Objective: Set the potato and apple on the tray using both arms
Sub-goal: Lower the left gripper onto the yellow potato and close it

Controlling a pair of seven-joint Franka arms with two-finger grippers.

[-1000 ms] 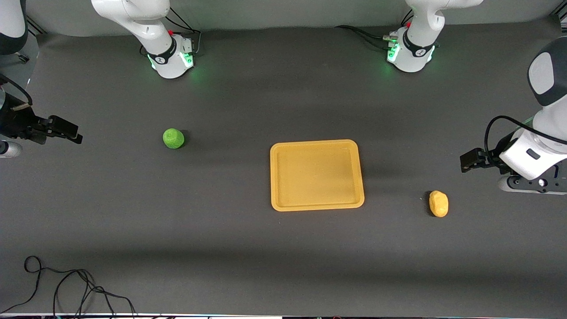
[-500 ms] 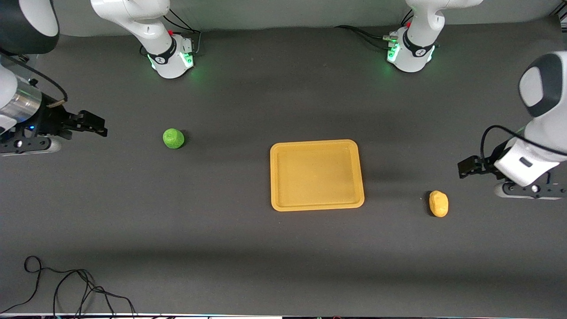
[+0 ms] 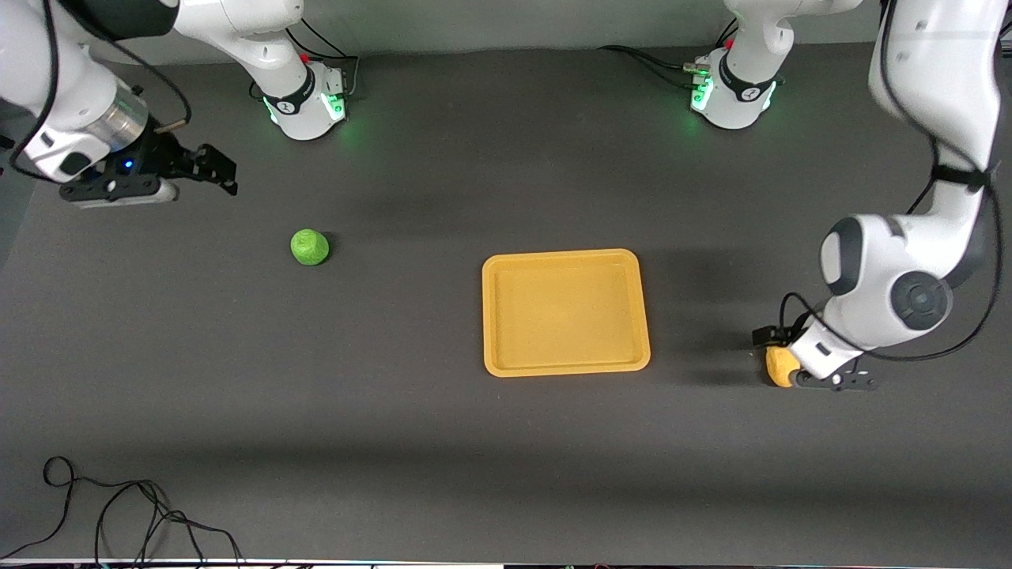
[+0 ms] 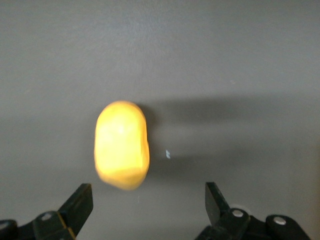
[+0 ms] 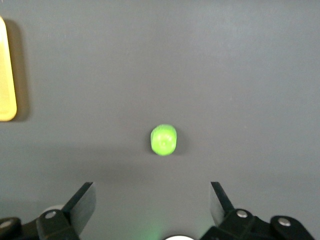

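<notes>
The yellow-orange potato (image 3: 778, 368) lies on the dark table, toward the left arm's end of the tray (image 3: 565, 312). My left gripper (image 3: 769, 344) is open and empty, low over the potato, and its hand hides part of it. In the left wrist view the potato (image 4: 121, 145) sits just ahead of the open gripper (image 4: 147, 202), not between the fingers. The green apple (image 3: 310, 246) lies toward the right arm's end. My right gripper (image 3: 221, 170) is open and empty, up over the table short of the apple. The right wrist view shows the apple (image 5: 163, 139), the tray's edge (image 5: 6, 70) and the open gripper (image 5: 152, 200).
The two arm bases (image 3: 304, 107) (image 3: 731, 99) stand at the table's edge farthest from the front camera. A loose black cable (image 3: 118, 514) lies at the near edge toward the right arm's end.
The left gripper has swung in and come down over the potato. The right gripper has moved in from the table's end toward the apple. Potato, apple and tray have not moved.
</notes>
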